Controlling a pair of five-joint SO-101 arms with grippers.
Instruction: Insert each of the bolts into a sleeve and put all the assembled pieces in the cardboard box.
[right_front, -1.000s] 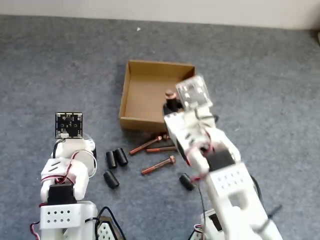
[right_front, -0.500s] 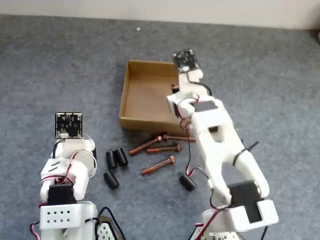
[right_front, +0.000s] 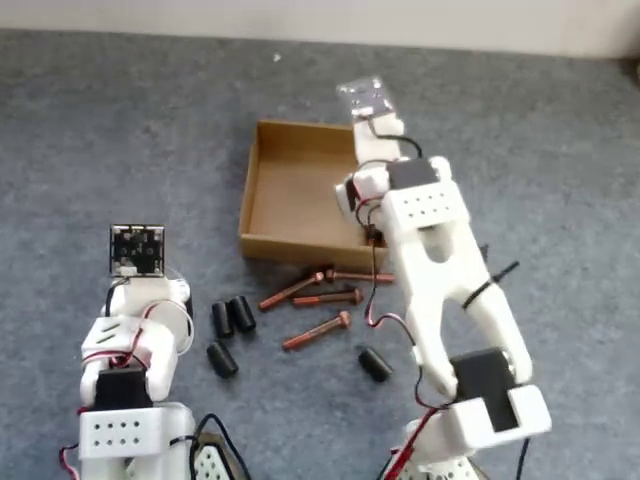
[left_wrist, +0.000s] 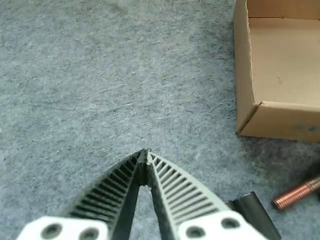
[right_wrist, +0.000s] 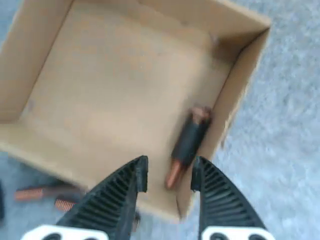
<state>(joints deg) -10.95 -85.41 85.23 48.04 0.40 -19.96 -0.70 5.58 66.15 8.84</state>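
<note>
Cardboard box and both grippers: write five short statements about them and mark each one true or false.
1. The cardboard box holds one assembled piece, a bolt in a sleeve. True.
2. The right gripper is shut on a bolt. False: it is open, above the box.
3. The left gripper is shut, over the carpet. True.
4. Every bolt lies inside the box. False: loose bolts lie on the carpet just outside its near wall.
5. Black sleeves lie on the carpet, outside the box. True.
</note>
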